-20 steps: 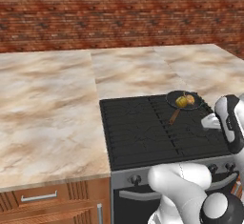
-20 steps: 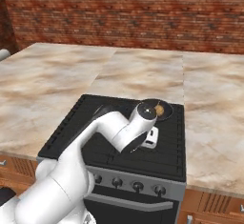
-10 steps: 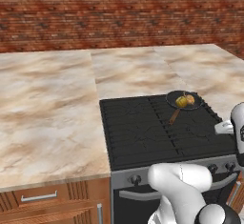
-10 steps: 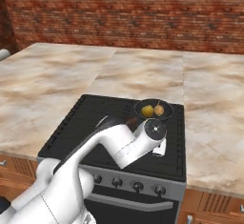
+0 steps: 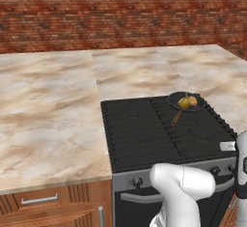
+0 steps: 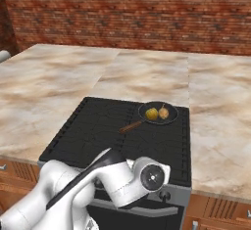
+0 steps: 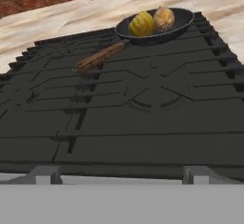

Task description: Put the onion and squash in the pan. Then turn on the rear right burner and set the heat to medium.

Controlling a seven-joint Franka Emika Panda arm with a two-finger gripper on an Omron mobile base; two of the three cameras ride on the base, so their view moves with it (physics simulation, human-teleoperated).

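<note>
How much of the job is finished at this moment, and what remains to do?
Done: the onion and the squash lie side by side in the pan, which sits on the rear right burner. In hand: nothing is held; the arm is low at the stove front. Left: turning on that burner with a front knob and setting medium heat. No flame is visible.

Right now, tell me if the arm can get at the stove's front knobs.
Probably yes: the arm hangs low at the stove front, beside the knobs, with nothing between them. The pan sits well back.
</note>
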